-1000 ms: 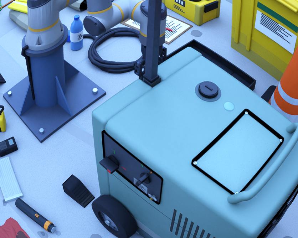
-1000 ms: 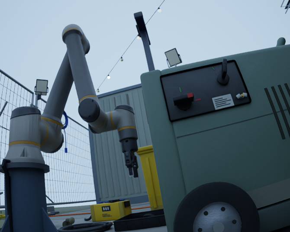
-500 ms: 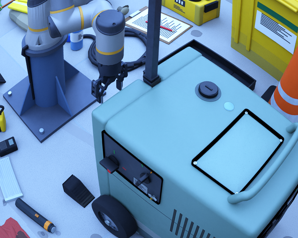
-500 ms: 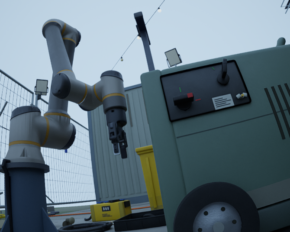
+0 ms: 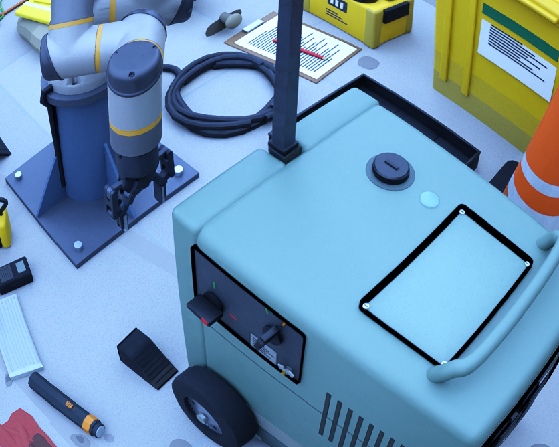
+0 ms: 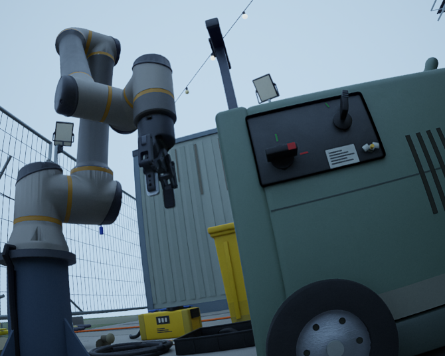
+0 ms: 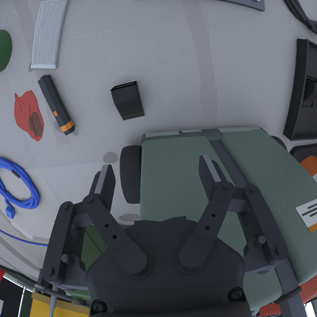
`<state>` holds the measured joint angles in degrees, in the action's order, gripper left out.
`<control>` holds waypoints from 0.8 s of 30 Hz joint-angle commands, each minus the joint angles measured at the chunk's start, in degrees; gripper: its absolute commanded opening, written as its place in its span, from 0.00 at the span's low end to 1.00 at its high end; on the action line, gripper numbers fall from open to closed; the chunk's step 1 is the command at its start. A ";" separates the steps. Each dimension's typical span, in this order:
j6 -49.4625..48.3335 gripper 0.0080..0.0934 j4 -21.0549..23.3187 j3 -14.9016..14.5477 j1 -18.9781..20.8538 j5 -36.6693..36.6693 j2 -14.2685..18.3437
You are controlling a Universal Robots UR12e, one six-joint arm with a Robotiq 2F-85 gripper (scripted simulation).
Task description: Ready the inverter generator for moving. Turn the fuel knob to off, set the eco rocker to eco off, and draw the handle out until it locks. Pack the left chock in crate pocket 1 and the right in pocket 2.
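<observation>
The teal inverter generator (image 5: pixel 363 261) stands on its wheels just right of my gripper (image 5: pixel 137 195), which hangs open and empty beside the generator's left end, pointing down at the floor. The dark telescopic handle (image 5: pixel 286 79) rises upright from the generator's top near that end. On the black side panel the fuel knob (image 5: pixel 204 307) with its red tip sits to the left and the eco rocker lever (image 5: pixel 269 336) to the right. A black wedge chock (image 5: pixel 145 358) lies on the floor by the front wheel (image 5: pixel 214 408). The black crate (image 7: pixel 304 91) lies behind the generator.
Behind the generator stand a yellow cabinet (image 5: pixel 498 60), a yellow case (image 5: pixel 363 16) and an orange cone (image 5: pixel 540 163). A coiled black hose (image 5: pixel 219 93) and clipboard (image 5: pixel 293 44) lie near my blue base (image 5: pixel 79 140). A torch (image 5: pixel 65 404), white grille (image 5: pixel 16 335) and red rag lie at front left.
</observation>
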<state>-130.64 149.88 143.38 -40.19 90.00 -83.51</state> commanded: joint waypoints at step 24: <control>-5.48 0.94 -3.52 -3.79 -5.33 0.00 0.25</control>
<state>-136.08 146.34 139.60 -45.54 90.00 -83.24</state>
